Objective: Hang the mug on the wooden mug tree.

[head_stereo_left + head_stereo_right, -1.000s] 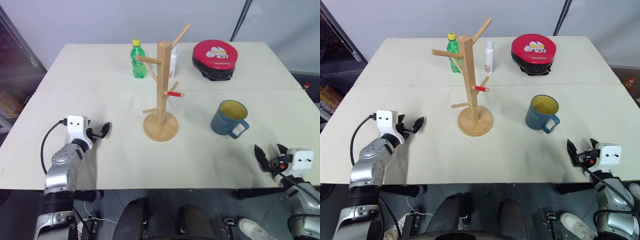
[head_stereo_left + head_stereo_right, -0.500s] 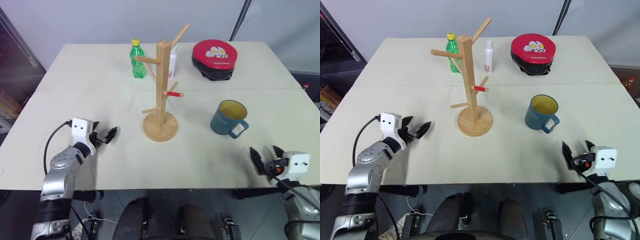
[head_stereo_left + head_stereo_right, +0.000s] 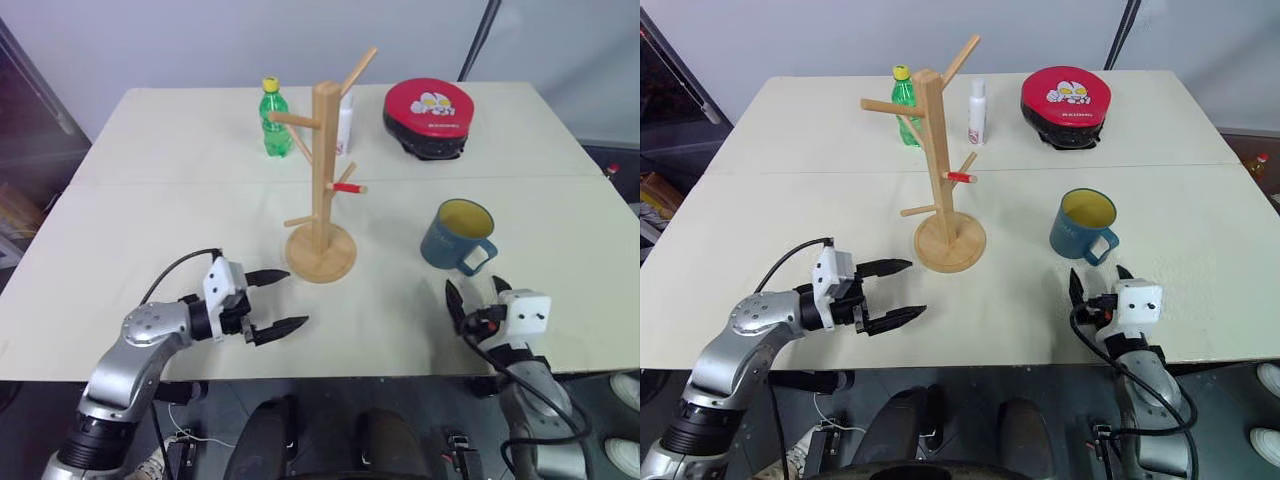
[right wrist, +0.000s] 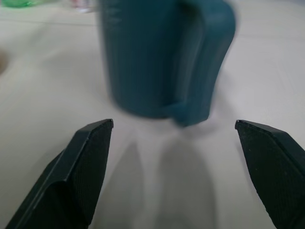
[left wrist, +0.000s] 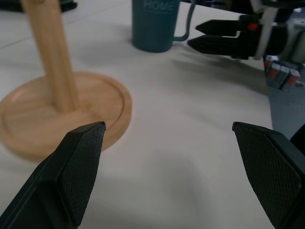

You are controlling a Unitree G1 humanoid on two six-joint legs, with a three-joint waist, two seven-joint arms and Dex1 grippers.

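The dark teal mug [image 3: 457, 237], pale yellow inside, stands upright on the table right of the wooden mug tree [image 3: 322, 170], its handle turned toward the table's front right. My right gripper [image 3: 473, 290] is open just in front of the mug, pointing at it; in the right wrist view the mug [image 4: 152, 57] and its handle stand between and beyond the fingers, apart from them. My left gripper [image 3: 296, 297] is open, pointing right, in front of the tree's round base [image 5: 62, 114]. Neither gripper holds anything.
A green bottle [image 3: 275, 118] and a small white bottle [image 3: 978, 112] stand behind the tree. A round black case with a red lid [image 3: 428, 118] lies at the back right. The table's front edge [image 3: 340, 375] runs just under both grippers.
The left gripper swung right across the table and now points right in front of the tree's base. The right gripper moved left to just in front of the mug. Both stayed open.
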